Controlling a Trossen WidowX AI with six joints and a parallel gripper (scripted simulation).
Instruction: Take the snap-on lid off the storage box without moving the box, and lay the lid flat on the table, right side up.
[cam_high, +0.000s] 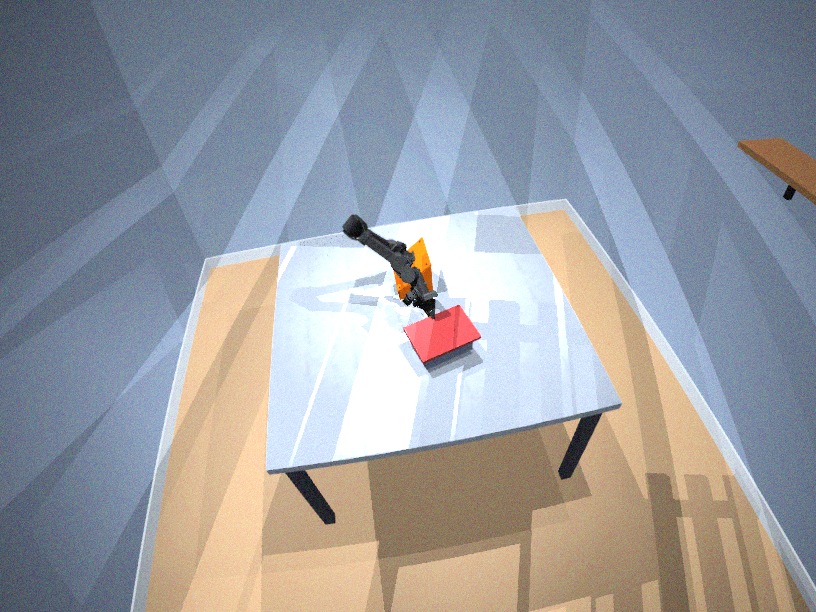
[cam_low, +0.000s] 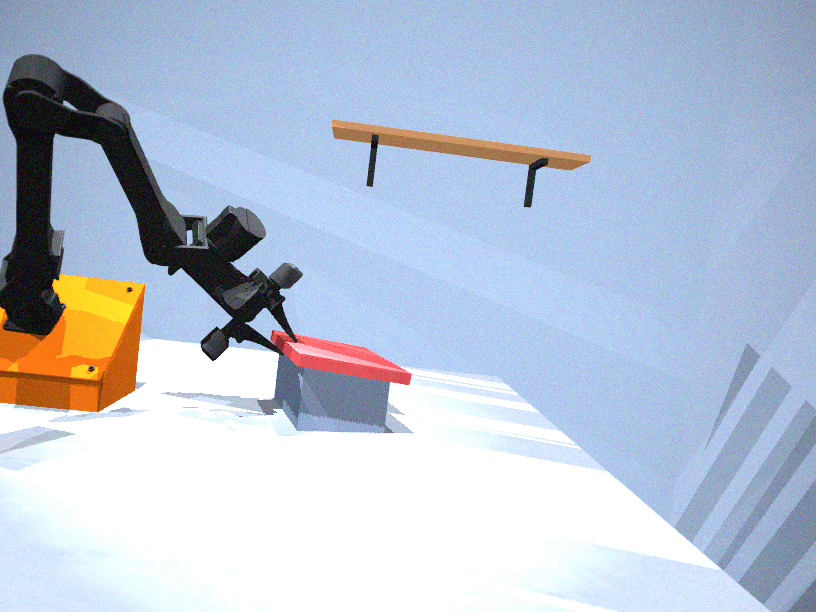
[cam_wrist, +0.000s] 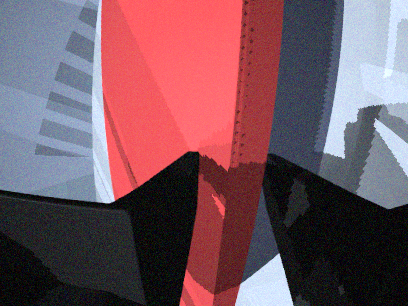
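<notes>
The red lid (cam_high: 442, 334) (cam_low: 349, 359) (cam_wrist: 175, 75) lies right side up on top of the grey-blue storage box (cam_high: 451, 355) (cam_low: 342, 401) (cam_wrist: 305, 75). It sticks out past the box wall on the right in the exterior view. I cannot tell whether it is still snapped on all around. The box stands on the table (cam_high: 329, 408) (cam_low: 329, 527). My gripper (cam_high: 433, 317) (cam_low: 288, 346) (cam_wrist: 231, 164) is shut on the lid's edge on the robot's side, one fingertip on the top face and the other below the rim, beside the box wall.
The orange robot base (cam_high: 425, 260) (cam_low: 98, 329) stands on the table behind the box, on the arm's side. A wooden shelf (cam_high: 784, 161) (cam_low: 461, 144) hangs on the wall, well away from the arm. Table surface lies around the box on its other sides.
</notes>
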